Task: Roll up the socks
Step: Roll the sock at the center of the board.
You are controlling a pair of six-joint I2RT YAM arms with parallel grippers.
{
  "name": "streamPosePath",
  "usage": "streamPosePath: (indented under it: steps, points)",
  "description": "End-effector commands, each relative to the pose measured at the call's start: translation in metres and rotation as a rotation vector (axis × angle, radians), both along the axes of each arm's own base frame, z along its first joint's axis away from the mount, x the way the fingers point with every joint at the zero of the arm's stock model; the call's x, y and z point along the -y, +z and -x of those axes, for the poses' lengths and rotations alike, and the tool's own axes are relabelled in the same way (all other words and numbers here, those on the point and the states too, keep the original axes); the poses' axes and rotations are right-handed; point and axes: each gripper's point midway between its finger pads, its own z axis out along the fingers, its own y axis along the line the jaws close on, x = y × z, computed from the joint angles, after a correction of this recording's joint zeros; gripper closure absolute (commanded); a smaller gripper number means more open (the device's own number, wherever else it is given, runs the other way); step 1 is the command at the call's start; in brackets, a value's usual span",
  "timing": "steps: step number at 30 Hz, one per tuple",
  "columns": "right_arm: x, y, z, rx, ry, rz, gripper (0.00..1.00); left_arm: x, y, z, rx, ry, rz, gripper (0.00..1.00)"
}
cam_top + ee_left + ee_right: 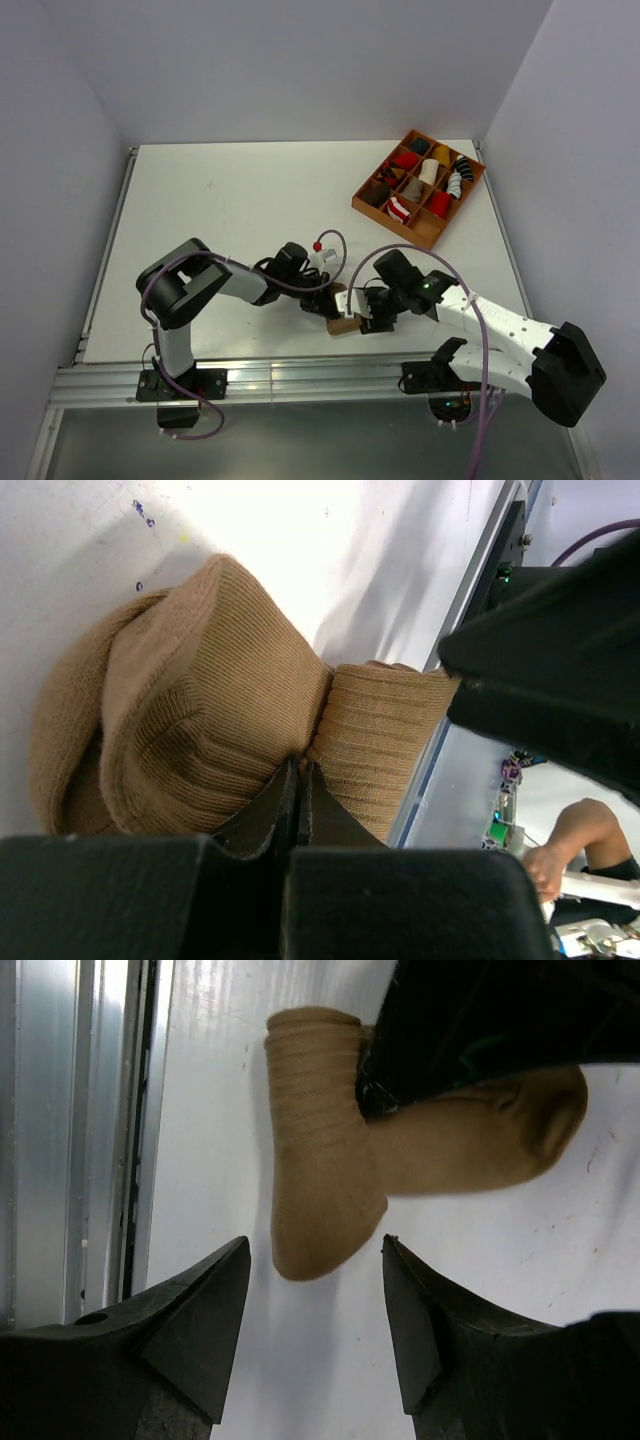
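Top: tan sock (345, 323) sits at the 6 o'clock edge of the table (230, 200); striped sock (318, 252) at its 1 o'clock, plainly visible. Left wrist: left gripper (298, 780) jaws pressed together, pinching tan fabric at the fold. Right wrist: right gripper (315, 1245) jaws spread, sock end at 12 o'clock, ungripped. Suggest a firm left pinch; right takes the loose end and rolls tight.

Top view: lighting is even and diffuse. The white table (250, 200) is uniformly bright, and shadows under the arms (190, 290) are soft. Left wrist view: the table overexposes at the upper left. The tan sock (200, 730) is sharp, with its ribbing resolved. The left fingers (255, 820) are underexposed. Right wrist view: the right fingers (190, 1310) are dark and slightly soft.
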Motion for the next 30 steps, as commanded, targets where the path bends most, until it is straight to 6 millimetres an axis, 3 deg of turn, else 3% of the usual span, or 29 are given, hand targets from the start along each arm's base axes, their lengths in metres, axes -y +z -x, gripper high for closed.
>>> streamPosePath:
  steps: [1, 17, 24, 27, 30]
  points:
    - [-0.013, 0.007, -0.006, 0.084, 0.011, -0.030, 0.37, -0.023, -0.037, 0.016, -0.069, -0.028, -0.144, 1.00]
    - [-0.036, -0.017, 0.006, 0.130, 0.082, 0.028, 0.39, -0.021, -0.031, 0.014, -0.098, -0.069, -0.117, 1.00]
    - [-0.043, -0.025, 0.003, 0.094, 0.071, 0.080, 0.55, -0.018, -0.026, 0.010, -0.085, -0.078, -0.108, 1.00]
    - [-0.046, -0.025, 0.005, 0.061, 0.071, 0.094, 0.67, -0.018, -0.019, 0.001, -0.049, -0.059, -0.119, 1.00]
    - [-0.043, -0.029, 0.009, 0.010, 0.069, 0.131, 0.69, -0.016, -0.006, -0.016, 0.008, -0.021, -0.122, 1.00]
